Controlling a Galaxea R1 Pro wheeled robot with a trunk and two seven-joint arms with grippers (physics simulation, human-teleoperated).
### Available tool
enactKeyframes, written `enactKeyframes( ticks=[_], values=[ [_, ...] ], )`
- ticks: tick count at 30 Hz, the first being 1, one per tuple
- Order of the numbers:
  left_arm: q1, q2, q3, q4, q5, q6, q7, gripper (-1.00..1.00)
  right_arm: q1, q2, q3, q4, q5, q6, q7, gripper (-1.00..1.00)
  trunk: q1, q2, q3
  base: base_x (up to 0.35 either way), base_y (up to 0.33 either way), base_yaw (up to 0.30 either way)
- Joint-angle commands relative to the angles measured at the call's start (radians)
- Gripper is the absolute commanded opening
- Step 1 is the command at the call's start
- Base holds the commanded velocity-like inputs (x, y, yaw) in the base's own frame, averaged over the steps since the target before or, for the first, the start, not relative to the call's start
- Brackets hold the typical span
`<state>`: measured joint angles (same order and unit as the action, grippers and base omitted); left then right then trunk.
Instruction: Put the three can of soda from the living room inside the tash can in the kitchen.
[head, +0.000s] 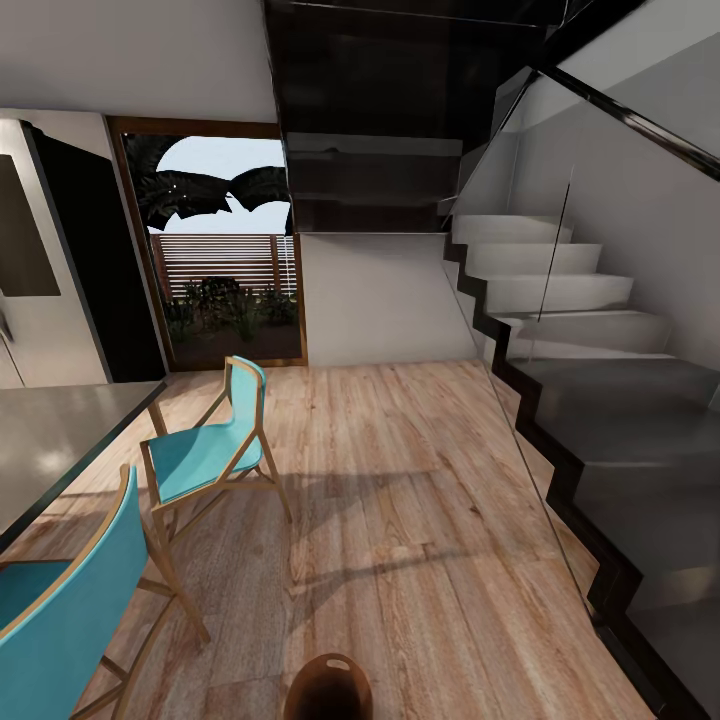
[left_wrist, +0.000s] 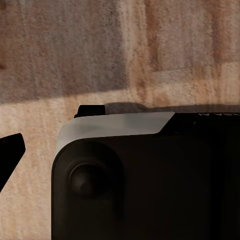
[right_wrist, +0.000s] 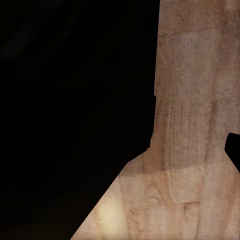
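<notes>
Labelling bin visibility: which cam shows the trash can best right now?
Head view. The trash can sits at the bottom edge on the wood floor, with its rim and handle slot visible. Both wrist views show floor and dark robot parts.

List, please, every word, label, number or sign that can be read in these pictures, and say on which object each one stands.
No text can be read in full.
Left wrist view: a few pale letters on the dark robot body, near its upper edge, cut off by the picture's edge and too blurred to read.
Fridge, turquoise chairs, grey table, stairs and brown trash can: no lettering visible.
</notes>
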<state>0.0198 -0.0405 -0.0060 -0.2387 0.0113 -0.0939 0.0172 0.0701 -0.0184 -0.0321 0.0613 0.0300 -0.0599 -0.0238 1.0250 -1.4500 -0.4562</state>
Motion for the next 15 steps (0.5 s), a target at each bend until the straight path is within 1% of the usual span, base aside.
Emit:
enactKeyframes(
  ticks=[1, 15],
  values=[
    [0.0, 0.0, 0.0, 0.0, 0.0, 0.0, 0.0, 1.0, 0.0, 0.0, 0.0, 0.0, 0.0, 0.0, 0.0, 1.0, 0.0, 0.0, 0.0, 0.0, 0.0, 0.0],
    [0.0, 0.0, 0.0, 0.0, 0.0, 0.0, 0.0, 1.0, 0.0, 0.0, 0.0, 0.0, 0.0, 0.0, 0.0, 1.0, 0.0, 0.0, 0.0, 0.0, 0.0, 0.0]
  ],
)
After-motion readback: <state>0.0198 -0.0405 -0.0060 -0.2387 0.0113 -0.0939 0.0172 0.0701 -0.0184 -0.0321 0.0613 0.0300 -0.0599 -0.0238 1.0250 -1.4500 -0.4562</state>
